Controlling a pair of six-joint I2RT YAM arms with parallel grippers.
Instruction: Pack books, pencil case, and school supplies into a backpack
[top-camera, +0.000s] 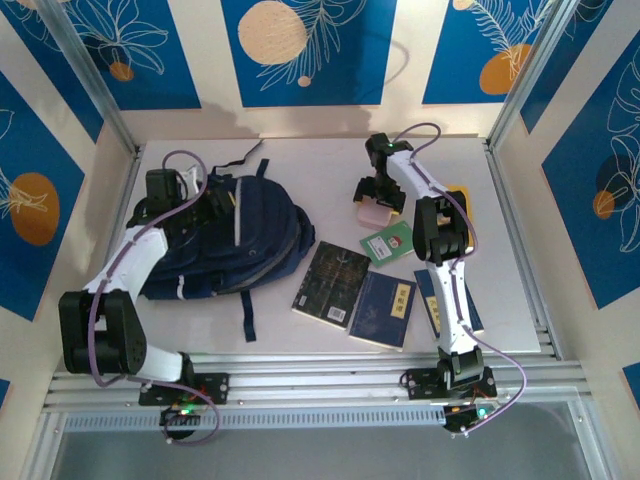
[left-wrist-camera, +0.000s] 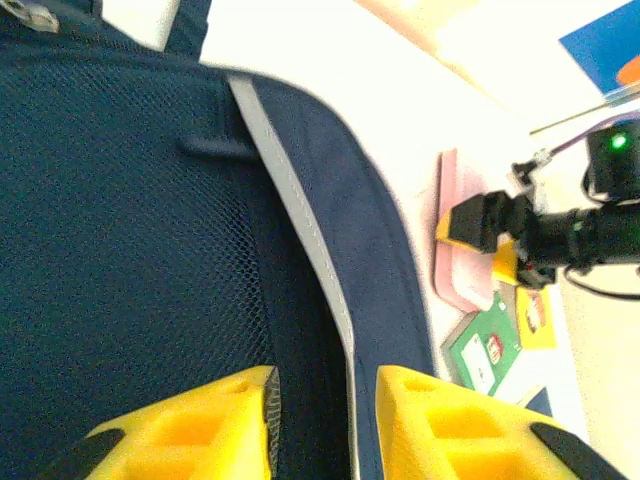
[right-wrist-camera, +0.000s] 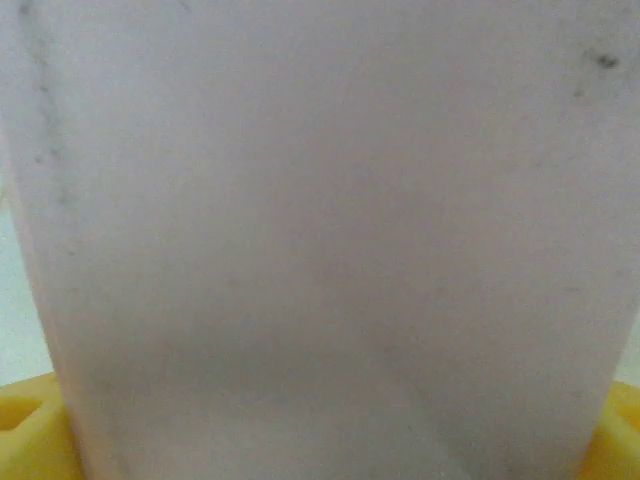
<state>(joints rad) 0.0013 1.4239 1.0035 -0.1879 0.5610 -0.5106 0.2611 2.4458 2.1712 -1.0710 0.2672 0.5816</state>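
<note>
The navy backpack (top-camera: 235, 240) lies at the left of the table. My left gripper (top-camera: 195, 205) hovers over it, open, its yellow fingers (left-wrist-camera: 200, 430) either side of the grey-striped rim (left-wrist-camera: 300, 220). The pink pencil case (top-camera: 371, 215) lies at the back centre. My right gripper (top-camera: 378, 197) straddles it, and the case (right-wrist-camera: 320, 240) fills the gap from finger (right-wrist-camera: 25, 435) to finger. A green book (top-camera: 386, 243), a black one (top-camera: 332, 282) and a navy one (top-camera: 384, 309) lie in the middle. The right arm partly covers a yellow book (top-camera: 461, 196) and another navy one (top-camera: 428, 292).
The backpack's dark straps (top-camera: 247, 315) trail toward the near edge and the back. Metal frame rails (top-camera: 515, 230) border the white table (top-camera: 300, 170) on the right, with patterned walls around. The right arm stretches over the books on the right.
</note>
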